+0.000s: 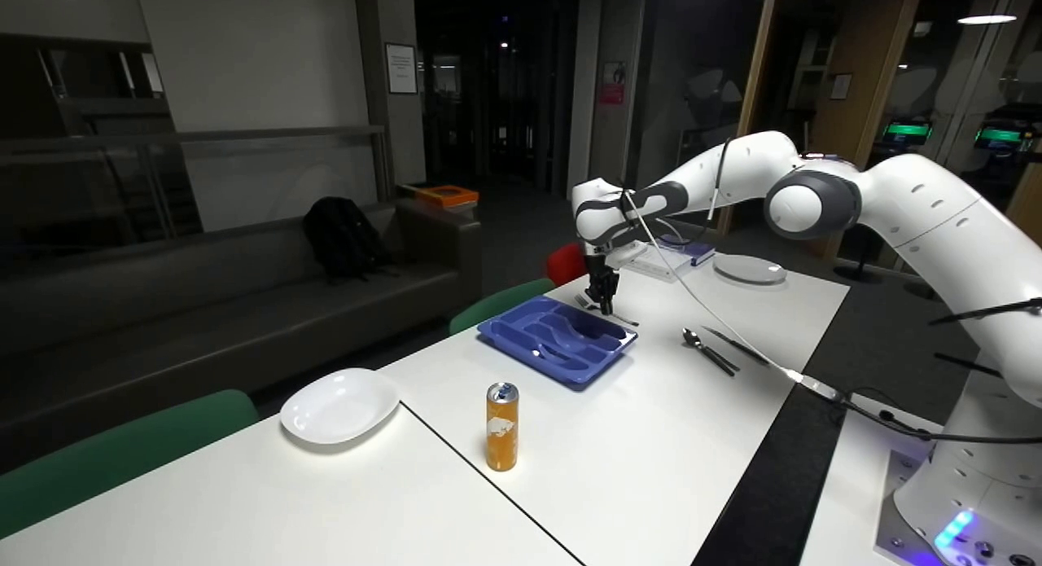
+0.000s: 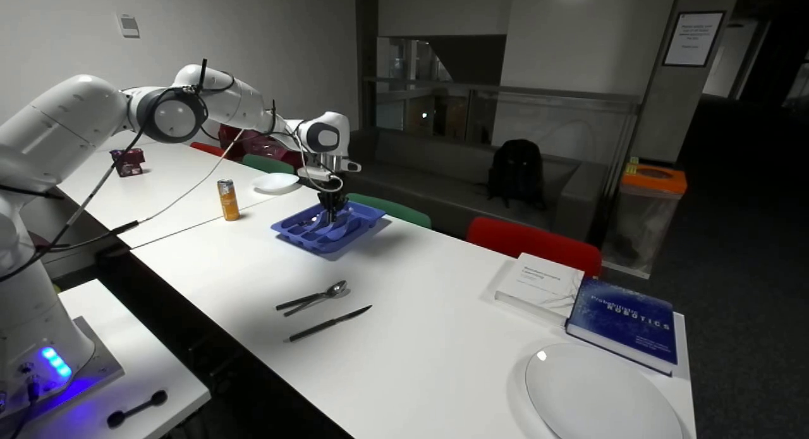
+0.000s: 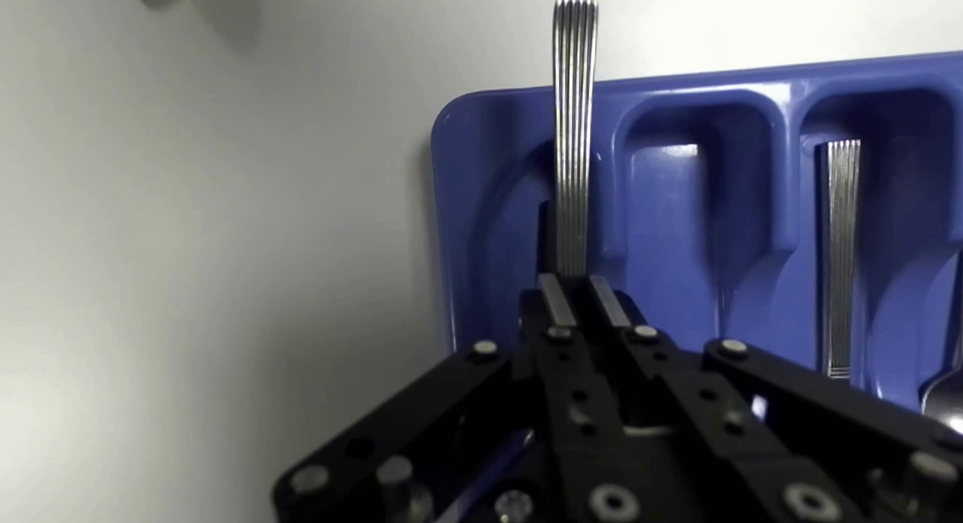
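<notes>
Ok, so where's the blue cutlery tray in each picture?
In an exterior view: the blue cutlery tray, just right of and below centre.
In an exterior view: the tray, left of centre.
Wrist view: the tray, cut off by the right edge.
Shared landmark: the jaws, shut on a fork.

Blue cutlery tray point(image 3: 669, 199), silver stripe-handled fork point(image 3: 574, 139), blk gripper point(image 3: 577, 284), orange-&-wht can point(image 1: 502, 427), wht tbl point(image 1: 635, 452)

The arm point(image 1: 936, 212) is white and rounded, with a dark grey elbow ring point(image 1: 838, 206) around a white disc point(image 1: 795, 208), black and white cables point(image 1: 977, 439), black ties point(image 1: 989, 312), blue lights point(image 2: 55, 362) on a white base point(image 2: 41, 316), and a black gripper point(image 3: 577, 293) with silvery screws point(image 3: 485, 348) and pale grey strips point(image 3: 557, 300).
</notes>
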`<state>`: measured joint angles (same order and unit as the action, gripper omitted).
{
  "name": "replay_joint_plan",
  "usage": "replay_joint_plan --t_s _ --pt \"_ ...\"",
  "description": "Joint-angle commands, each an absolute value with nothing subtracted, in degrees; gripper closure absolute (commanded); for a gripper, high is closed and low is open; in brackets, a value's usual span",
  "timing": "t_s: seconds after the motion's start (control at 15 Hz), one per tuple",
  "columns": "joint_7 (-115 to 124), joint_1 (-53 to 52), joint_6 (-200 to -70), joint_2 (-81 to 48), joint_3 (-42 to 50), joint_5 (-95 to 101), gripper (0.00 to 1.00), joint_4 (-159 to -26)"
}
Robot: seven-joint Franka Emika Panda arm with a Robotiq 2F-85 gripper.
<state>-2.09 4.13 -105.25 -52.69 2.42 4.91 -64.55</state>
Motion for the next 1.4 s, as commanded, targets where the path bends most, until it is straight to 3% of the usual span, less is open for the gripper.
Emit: replay_joint_plan --t_s 0.0,0.67,1.33 --pt "-3.2 3.8 -103.7 -53.4 2.3 4.7 0.98 -63.4" --pt "-6.1 2.9 -101.5 -54.9 2.1 5.6 0.98 -60.2" --pt "-10.9 4.0 -95.6 -61.6 1.5 4.6 0.98 -49.0"
